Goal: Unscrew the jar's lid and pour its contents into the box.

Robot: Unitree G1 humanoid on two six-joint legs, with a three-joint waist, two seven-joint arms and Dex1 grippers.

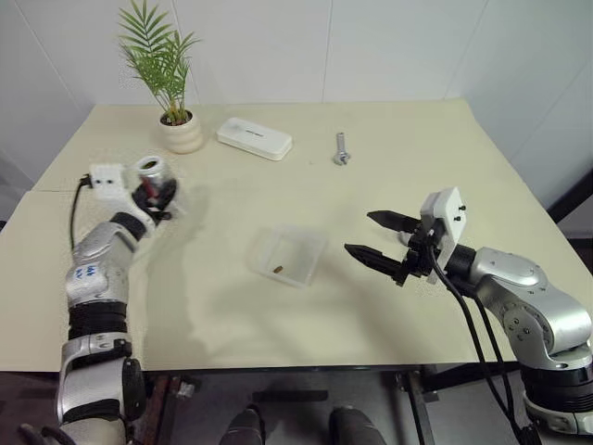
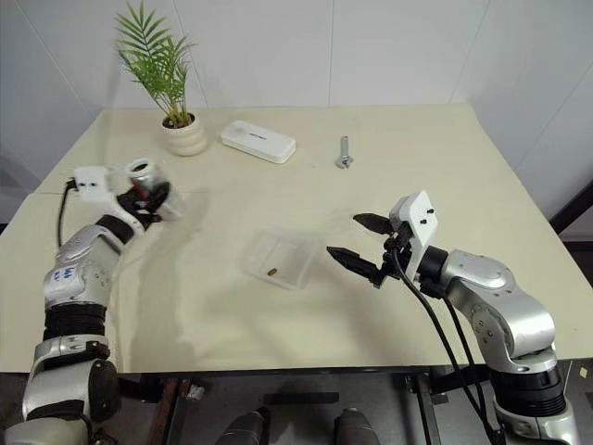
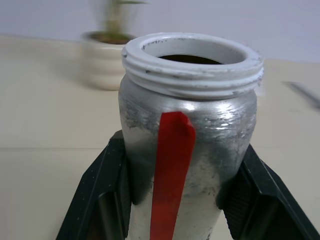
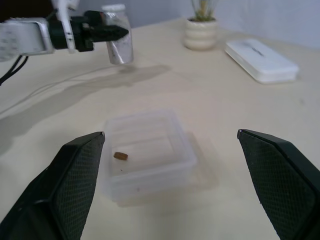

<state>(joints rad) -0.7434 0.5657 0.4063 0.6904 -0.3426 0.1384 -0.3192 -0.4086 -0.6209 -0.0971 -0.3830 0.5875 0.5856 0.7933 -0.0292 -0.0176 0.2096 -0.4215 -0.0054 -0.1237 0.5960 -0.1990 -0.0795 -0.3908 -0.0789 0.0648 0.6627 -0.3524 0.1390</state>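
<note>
Left gripper (image 1: 159, 193): I am seeing it clamping the jar (image 3: 187, 145) between both black fingers (image 3: 107, 195), holding it upright above the left side of the table (image 1: 389, 306).
Jar: its silvery body is carrying a red stripe, and its white threaded mouth is standing open with no cap on it.
Right gripper (image 2: 363, 243): I am holding it spread wide with nothing between its fingers, hovering just to the right of the box (image 4: 147, 150).
Box: the clear square box is sitting near the table's middle, well apart from the jar.
Contents: one small brownish bit (image 4: 120, 156) is lying inside the box.
Farther back: a potted plant (image 1: 178, 125), a white oblong case (image 1: 254, 138) and a metal wrench (image 1: 341, 148) are resting along the far side.
</note>
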